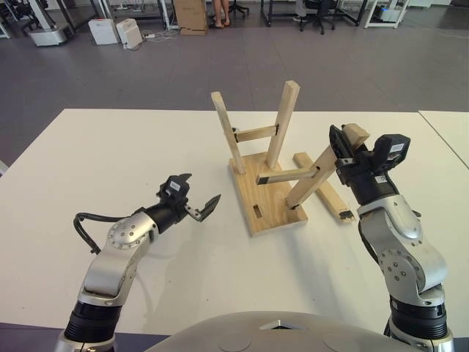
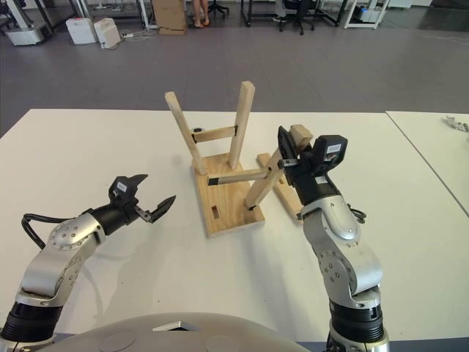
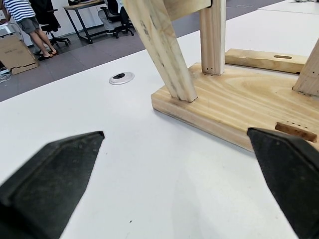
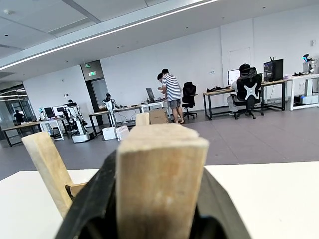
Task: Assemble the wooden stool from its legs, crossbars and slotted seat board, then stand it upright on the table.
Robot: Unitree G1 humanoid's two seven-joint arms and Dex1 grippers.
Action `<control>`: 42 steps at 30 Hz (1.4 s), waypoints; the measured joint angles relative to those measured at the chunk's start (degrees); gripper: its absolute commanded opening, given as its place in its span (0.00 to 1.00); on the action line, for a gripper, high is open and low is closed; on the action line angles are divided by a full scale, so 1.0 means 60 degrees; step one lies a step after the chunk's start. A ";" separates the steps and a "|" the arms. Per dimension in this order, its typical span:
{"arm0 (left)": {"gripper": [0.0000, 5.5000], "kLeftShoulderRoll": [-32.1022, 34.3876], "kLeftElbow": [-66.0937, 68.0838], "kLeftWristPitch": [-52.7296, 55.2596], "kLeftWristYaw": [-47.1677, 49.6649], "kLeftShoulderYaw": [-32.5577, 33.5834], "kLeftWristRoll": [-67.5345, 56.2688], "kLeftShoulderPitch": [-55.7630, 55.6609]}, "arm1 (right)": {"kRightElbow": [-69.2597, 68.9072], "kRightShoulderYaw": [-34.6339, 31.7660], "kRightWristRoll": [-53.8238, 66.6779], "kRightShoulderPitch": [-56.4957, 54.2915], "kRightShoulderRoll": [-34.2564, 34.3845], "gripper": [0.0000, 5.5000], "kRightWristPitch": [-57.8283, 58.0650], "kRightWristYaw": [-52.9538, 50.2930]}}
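Observation:
The slotted seat board (image 1: pixel 272 209) lies flat on the white table (image 1: pixel 110 154) with its underside up. Two legs (image 1: pixel 228 132) (image 1: pixel 283 123) stand in it at the back, joined by a crossbar (image 1: pixel 256 133). A third leg (image 1: pixel 316 176) leans over the board's front right corner, and a crossbar (image 1: pixel 286 175) juts from it, its other end free. My right gripper (image 1: pixel 346 150) is shut on that leg's upper end (image 4: pixel 159 184). A loose leg (image 1: pixel 331 196) lies on the table right of the board. My left gripper (image 1: pixel 199 189) is open, low over the table left of the board (image 3: pixel 239 107).
A round cable grommet (image 3: pixel 121 77) sits in the tabletop beyond the board. A second table (image 1: pixel 448 132) begins at the far right. White tabletop stretches to the left and in front of the board. Beyond the far edge is open floor.

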 measured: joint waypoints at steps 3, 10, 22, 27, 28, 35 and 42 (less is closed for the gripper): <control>0.96 -0.0028 -0.0002 0.0058 0.0009 -0.0025 0.0008 -0.0070 | 0.0010 0.0645 -0.0750 0.0120 -0.0592 0.21 -0.0007 0.0248; 0.96 -0.0108 0.0008 0.0058 0.0011 -0.0087 0.0027 -0.0171 | 0.0135 0.0359 -0.0632 0.0138 -0.0563 0.21 -0.0070 0.0581; 0.96 -0.0240 0.0365 -0.0034 0.0011 -0.0080 0.0282 -0.0395 | 0.0067 -0.0943 0.0845 -0.0801 -0.0196 0.53 0.0592 0.1304; 0.96 -0.0309 0.0464 -0.0049 0.0009 -0.0031 0.0308 -0.0532 | 0.0070 -0.2399 0.2969 -0.2922 -0.0944 0.71 0.1231 0.1482; 0.96 -0.0323 0.0497 -0.0053 0.0010 -0.0015 0.0318 -0.0600 | 0.0511 -0.2989 0.3480 -0.3760 -0.1283 0.74 0.1282 0.1391; 0.96 -0.0653 0.0645 -0.0121 0.0199 0.0112 0.0348 -0.0807 | 0.4473 -0.1494 0.1141 -0.2094 -0.3140 0.87 0.2364 0.3215; 0.96 -0.0961 0.0933 0.0059 0.0720 0.0396 0.0320 -0.1313 | 0.5317 0.1068 -0.1263 -0.0856 -0.3140 0.72 0.2499 0.4305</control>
